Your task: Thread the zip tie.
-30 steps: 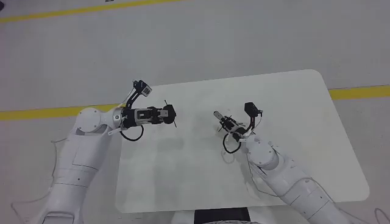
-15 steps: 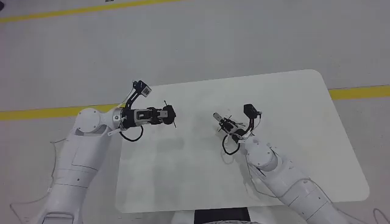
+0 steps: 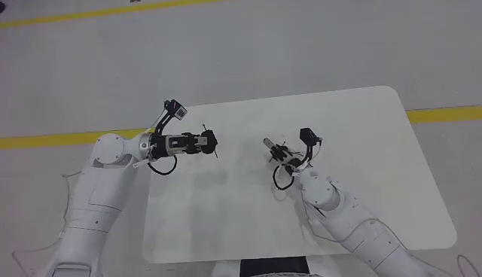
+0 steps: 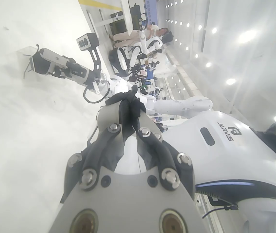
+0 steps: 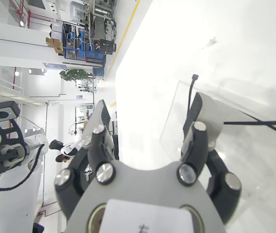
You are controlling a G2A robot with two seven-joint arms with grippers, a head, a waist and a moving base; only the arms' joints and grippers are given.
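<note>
Currently: left gripper [image 4: 128, 103] pressed together, pinching a thin black zip tie [image 4: 138, 151]. Right gripper [image 5: 149, 103] spread wide over the table [image 5: 176, 49]; loose ties [image 5: 249, 122] beside one finger.

Zip ties [image 5: 254, 122] on table [image 3: 361, 134] — just beside right fingers [image 5: 194, 111].

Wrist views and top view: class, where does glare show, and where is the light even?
Left wrist view: round ceiling lamps flare into long streaks. Right wrist view: glare bleaches the white rounded table beyond the open right gripper. Top view: even light, no glare on that table.
</note>
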